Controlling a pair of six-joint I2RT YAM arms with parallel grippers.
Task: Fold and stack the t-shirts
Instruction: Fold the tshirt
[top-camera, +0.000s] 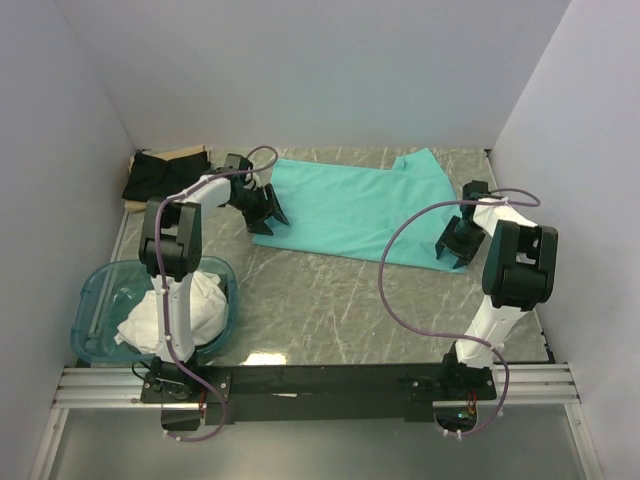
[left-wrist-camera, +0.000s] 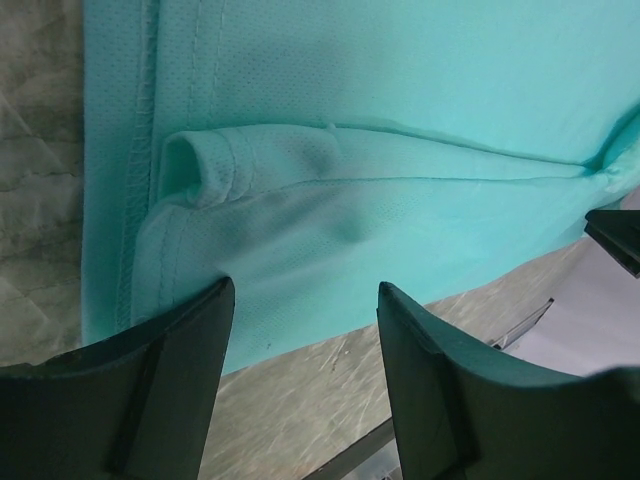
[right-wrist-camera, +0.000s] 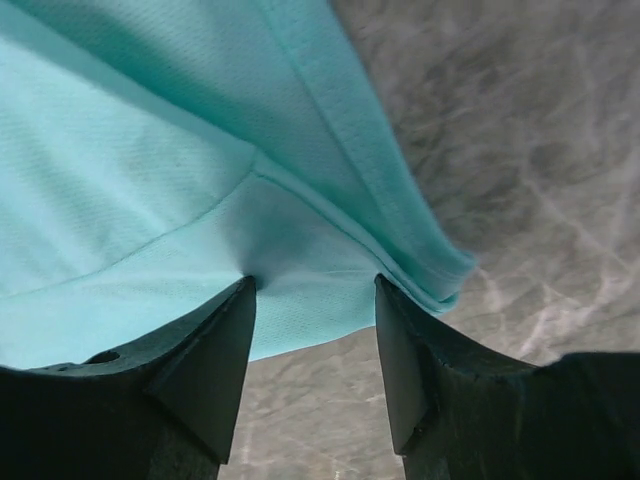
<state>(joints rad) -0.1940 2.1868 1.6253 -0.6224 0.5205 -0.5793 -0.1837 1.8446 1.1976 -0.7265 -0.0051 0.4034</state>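
Left pincer (top-camera: 269, 214) stands with its jaws well apart at the left edge of the mint-teal shirt (top-camera: 360, 205), centre-left of the overhead frame, fingertips at the hem and clamping nothing. Right pincer (top-camera: 453, 246) is likewise spread at the shirt's lower right corner, tips touching the cloth, which puckers slightly there. That shirt lies spread across the marbled table (top-camera: 330, 300). At the upper left sits a black shirt (top-camera: 165, 172); white shirts (top-camera: 210, 296) fill the blue tub (top-camera: 90, 300) at the lower left.
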